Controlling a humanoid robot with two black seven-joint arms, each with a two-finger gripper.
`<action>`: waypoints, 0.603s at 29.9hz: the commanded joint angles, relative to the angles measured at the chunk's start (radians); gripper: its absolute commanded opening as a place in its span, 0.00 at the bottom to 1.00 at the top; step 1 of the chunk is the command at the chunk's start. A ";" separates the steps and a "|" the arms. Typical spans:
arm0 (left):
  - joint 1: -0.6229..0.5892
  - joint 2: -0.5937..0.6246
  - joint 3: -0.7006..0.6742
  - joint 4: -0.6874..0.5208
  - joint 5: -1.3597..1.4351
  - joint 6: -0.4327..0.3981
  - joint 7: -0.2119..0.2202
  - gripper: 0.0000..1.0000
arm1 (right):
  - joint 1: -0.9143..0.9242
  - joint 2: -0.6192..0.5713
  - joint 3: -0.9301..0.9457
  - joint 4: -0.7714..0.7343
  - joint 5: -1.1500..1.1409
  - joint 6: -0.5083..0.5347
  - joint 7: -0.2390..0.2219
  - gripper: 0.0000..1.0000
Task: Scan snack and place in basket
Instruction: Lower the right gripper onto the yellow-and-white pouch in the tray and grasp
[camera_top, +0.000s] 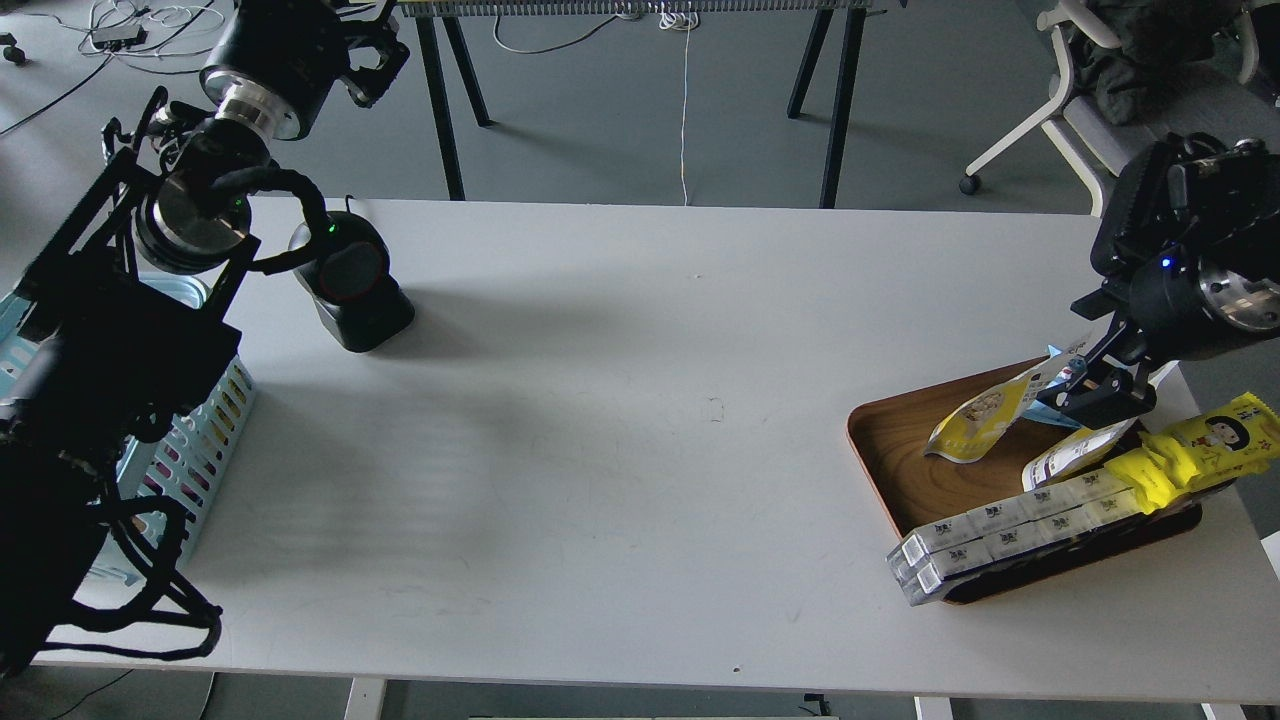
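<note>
The snack (982, 414), a yellow-and-white pouch, leans in the brown wooden tray (893, 450) at the right. My right gripper (1098, 392) hangs low over the tray just right of the pouch's white top, in front of the blue snack bag. It is dark and its fingers are apart. The light blue basket (212, 421) stands at the table's left edge, mostly hidden behind my left arm. My left gripper (368, 55) is raised at the top left beyond the table, fingers apart and empty.
A black scanner (350, 282) with a green light stands at the back left. The tray also holds a second pouch (1072, 455), a long yellow cartoon-face wrapper (1200, 447) and a row of white boxes (1000, 530). An office chair (1090, 110) is beyond the right corner.
</note>
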 joint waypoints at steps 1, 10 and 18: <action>0.000 -0.001 0.001 0.001 0.000 0.001 0.000 1.00 | -0.033 0.005 0.003 -0.033 -0.002 0.000 0.000 0.82; 0.002 -0.004 0.001 0.009 0.000 -0.001 0.000 1.00 | -0.082 0.048 0.011 -0.102 0.006 -0.012 0.000 0.69; -0.003 -0.002 0.002 0.011 0.000 -0.001 0.000 1.00 | -0.088 0.061 0.061 -0.092 0.012 -0.012 0.000 0.70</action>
